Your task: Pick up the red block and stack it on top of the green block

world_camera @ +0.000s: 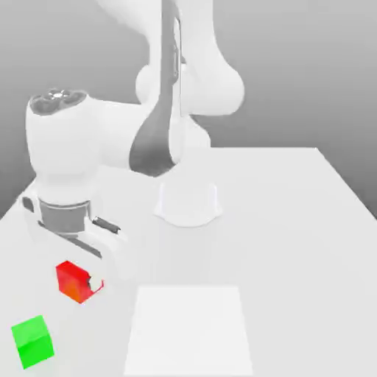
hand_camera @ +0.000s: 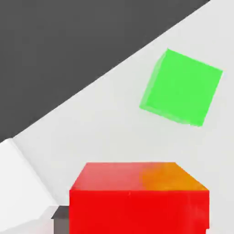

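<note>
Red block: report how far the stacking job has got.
Done: the gripper has reached the red block, which sits at its fingertips. In hand: the grasp itself; whether the block is clamped or lifted cannot be told. Left: carrying it to the green block, which sits apart, nearer the exterior view's lower left with its top bare, and setting it on top.
</note>
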Robot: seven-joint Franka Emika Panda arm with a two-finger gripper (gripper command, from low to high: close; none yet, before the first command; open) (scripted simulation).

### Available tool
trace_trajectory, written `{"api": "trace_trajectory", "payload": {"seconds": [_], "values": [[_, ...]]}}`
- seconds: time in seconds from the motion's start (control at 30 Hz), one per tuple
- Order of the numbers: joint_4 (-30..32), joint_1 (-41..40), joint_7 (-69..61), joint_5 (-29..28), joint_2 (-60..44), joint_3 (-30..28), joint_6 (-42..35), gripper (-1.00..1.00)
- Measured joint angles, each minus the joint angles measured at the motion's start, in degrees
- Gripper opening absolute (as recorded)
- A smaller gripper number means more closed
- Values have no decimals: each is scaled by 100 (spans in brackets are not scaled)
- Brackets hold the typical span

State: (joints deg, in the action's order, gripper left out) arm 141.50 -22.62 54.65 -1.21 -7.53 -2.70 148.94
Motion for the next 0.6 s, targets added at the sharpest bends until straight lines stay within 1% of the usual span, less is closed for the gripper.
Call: {"api": "trace_trajectory", "payload": {"seconds": [0.1, 0.23, 0.27, 0.47, 0.6], "values": [[-529, -265, -628, 213, -344, -89, -182, -100], [-703, -397, -851, 345, -1089, -42, 392, -100], [-713, -409, -866, 361, -1221, -32, 513, 100], [-719, -414, -872, 367, -1287, -28, 573, 100], [-694, -391, -819, 290, -721, -63, 34, 100]]}}
